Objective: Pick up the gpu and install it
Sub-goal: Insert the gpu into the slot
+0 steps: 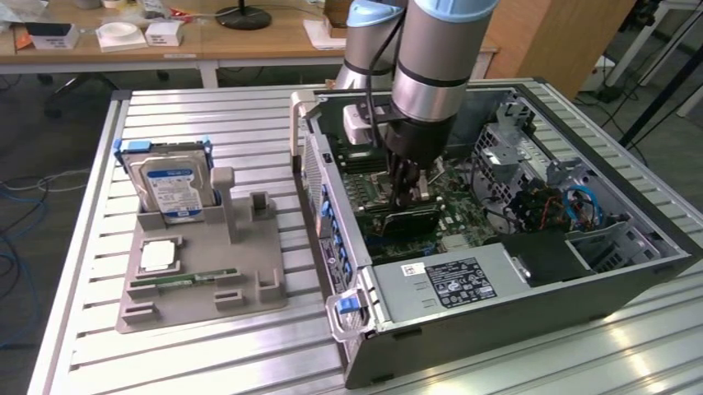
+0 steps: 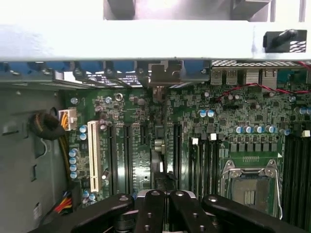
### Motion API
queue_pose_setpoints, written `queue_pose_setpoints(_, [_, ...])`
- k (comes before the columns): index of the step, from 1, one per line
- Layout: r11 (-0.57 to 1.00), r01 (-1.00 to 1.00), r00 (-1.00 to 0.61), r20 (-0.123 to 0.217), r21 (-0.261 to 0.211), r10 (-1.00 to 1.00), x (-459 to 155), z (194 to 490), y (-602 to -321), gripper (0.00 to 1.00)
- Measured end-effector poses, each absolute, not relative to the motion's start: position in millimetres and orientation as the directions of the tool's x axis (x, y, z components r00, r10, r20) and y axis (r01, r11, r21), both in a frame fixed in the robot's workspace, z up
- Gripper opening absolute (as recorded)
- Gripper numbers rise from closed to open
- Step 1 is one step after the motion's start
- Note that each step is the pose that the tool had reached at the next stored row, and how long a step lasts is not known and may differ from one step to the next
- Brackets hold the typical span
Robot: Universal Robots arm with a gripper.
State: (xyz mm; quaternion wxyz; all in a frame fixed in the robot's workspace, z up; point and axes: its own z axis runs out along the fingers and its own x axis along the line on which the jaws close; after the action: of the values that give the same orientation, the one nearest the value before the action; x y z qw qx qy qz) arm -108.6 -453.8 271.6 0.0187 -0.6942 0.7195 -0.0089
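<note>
1. The gripper [image 1: 409,191] hangs inside the open computer case [image 1: 615,284], fingers closed on the gpu [image 1: 401,218], which stands on edge at the motherboard [image 2: 233,116].
2. Beside the case, a grey holder [image 1: 236,280] carries a hard drive [image 1: 170,185] and a memory stick [image 1: 181,281].

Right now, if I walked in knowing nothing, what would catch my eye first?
The arm plunging into the open computer case, its gripper low over the green motherboard with the dark gpu right under it. On the exterior view's left, a grey holder on the slatted table props up a blue-labelled hard drive.
</note>
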Motion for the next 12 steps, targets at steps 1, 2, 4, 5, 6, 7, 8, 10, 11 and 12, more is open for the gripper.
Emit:
queue_pose_setpoints(1, [0.036, -0.999, -0.036, -0.015, -0.039, -0.999, -108.6, 269.8, -453.0, 0.11])
queue_pose_setpoints(2, [0.036, -0.999, -0.036, -0.014, -0.039, -0.999, -108.6, 268.1, -452.3, 0.11])
queue_pose_setpoints(4, [0.036, -0.999, -0.035, -0.014, -0.039, -0.999, -108.6, 264.5, -451.4, 0.11])
queue_pose_setpoints(5, [0.036, -0.999, -0.035, -0.014, -0.038, -0.999, -108.6, 263.2, -451.3, 0.11])
queue_pose_setpoints(6, [0.036, -0.999, -0.035, -0.012, -0.039, -0.999, -108.6, 263.1, -451.3, 0.11])
queue_pose_setpoints(7, [0.036, -0.999, -0.036, -0.010, -0.038, -0.999, -108.6, 262.3, -451.3, 0.11])
queue_pose_setpoints(8, [0.036, -0.999, -0.035, -0.009, -0.038, -0.999, -108.7, 261.0, -451.4, 0.11])
queue_pose_setpoints(10, [0.036, -0.999, -0.036, -0.008, -0.038, -0.999, -108.7, 259.8, -451.4, 0.11])
queue_pose_setpoints(11, [0.036, -0.999, -0.036, -0.009, -0.037, -0.999, -108.7, 260.7, -451.2, 0.11])
queue_pose_setpoints(12, [0.036, -0.999, -0.036, -0.013, -0.037, -0.999, -108.6, 263.4, -450.8, 0.11])
